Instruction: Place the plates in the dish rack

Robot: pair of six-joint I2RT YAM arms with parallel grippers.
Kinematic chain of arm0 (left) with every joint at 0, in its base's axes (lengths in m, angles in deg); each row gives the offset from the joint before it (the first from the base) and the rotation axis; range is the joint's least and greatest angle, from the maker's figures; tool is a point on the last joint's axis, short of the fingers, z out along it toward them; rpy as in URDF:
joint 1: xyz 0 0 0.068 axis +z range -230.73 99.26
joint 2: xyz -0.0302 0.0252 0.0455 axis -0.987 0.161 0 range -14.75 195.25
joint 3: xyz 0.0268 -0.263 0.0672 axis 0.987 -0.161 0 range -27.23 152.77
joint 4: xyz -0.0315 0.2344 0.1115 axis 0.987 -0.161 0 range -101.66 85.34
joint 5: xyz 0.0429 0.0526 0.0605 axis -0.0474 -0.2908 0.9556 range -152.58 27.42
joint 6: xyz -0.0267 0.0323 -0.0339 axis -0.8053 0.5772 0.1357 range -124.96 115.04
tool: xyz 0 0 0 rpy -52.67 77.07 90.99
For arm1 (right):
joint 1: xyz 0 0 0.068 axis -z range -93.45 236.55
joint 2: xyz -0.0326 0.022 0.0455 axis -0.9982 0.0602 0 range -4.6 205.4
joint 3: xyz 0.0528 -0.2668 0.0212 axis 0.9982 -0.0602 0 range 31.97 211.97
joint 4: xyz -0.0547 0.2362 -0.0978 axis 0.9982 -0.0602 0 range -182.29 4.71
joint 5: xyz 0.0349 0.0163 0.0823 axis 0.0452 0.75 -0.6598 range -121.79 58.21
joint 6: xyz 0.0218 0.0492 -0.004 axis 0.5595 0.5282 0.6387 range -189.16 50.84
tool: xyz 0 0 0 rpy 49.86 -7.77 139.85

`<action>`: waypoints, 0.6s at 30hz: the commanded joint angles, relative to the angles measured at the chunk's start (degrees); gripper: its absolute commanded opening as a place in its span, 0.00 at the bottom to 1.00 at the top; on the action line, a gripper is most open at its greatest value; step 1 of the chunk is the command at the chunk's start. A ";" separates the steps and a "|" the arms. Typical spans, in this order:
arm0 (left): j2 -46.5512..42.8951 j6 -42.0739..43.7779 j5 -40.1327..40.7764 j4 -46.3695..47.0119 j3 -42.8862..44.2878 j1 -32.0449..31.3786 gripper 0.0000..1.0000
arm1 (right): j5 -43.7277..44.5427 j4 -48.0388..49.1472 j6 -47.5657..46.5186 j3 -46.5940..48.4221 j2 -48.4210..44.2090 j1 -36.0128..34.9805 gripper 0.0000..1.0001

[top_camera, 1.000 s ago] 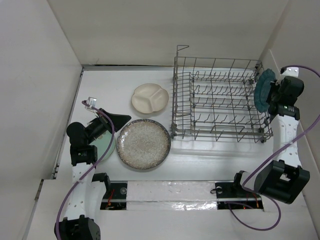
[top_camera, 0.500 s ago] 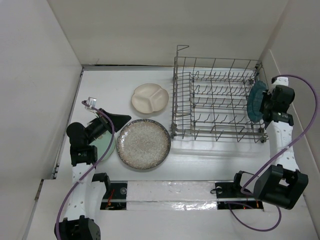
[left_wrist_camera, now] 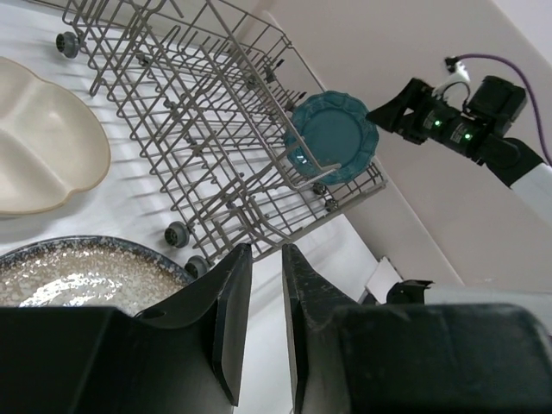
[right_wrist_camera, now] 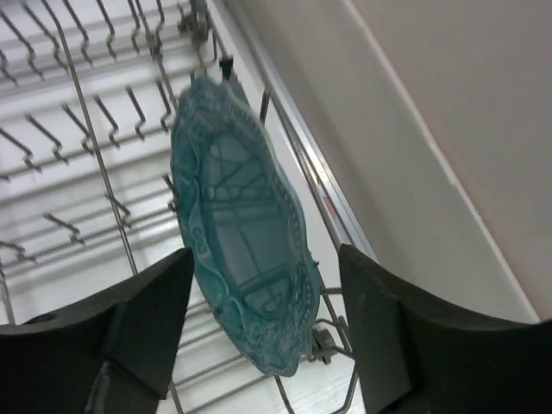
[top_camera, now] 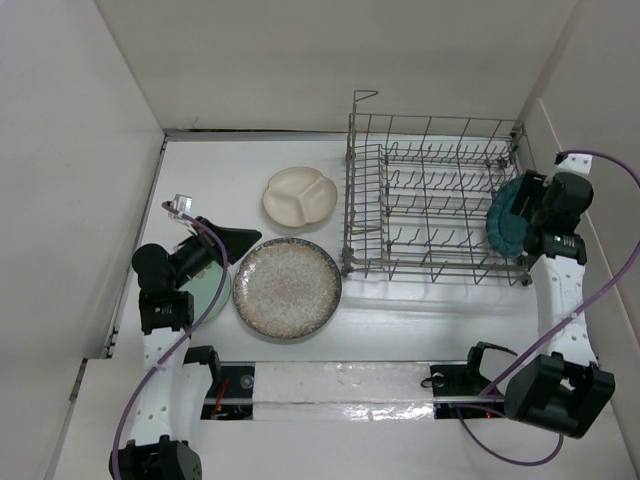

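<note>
The teal plate (top_camera: 507, 218) is stood on edge at the right end of the dish rack (top_camera: 430, 200), tilted, its face turned left along the rack's long axis. It is flanked but not gripped by the widely spread right gripper (right_wrist_camera: 263, 259). The left gripper (left_wrist_camera: 267, 250) is held barely parted, empty.

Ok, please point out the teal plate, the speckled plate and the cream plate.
teal plate (right_wrist_camera: 244, 231), right wrist view, its face.
speckled plate (top_camera: 287, 288), top view, its centre.
cream plate (top_camera: 301, 196), top view, divider junction.
</note>
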State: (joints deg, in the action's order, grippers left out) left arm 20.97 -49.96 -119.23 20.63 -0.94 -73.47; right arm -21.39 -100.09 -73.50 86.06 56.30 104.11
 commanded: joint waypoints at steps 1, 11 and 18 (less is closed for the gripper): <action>-0.83 2.28 0.48 0.11 3.07 0.29 0.19 | 2.17 5.66 4.24 5.58 -2.10 -0.94 0.77; -0.22 6.32 3.99 -5.52 5.79 0.29 0.20 | -3.97 5.85 17.86 17.10 -7.99 -14.81 0.12; 0.40 8.95 8.55 -9.04 7.73 0.29 0.06 | 3.92 5.22 21.91 14.56 -0.38 -48.90 0.00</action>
State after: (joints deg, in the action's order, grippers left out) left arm 21.19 -43.71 -113.19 12.13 3.60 -73.47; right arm -21.44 -95.13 -54.42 102.25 50.69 64.33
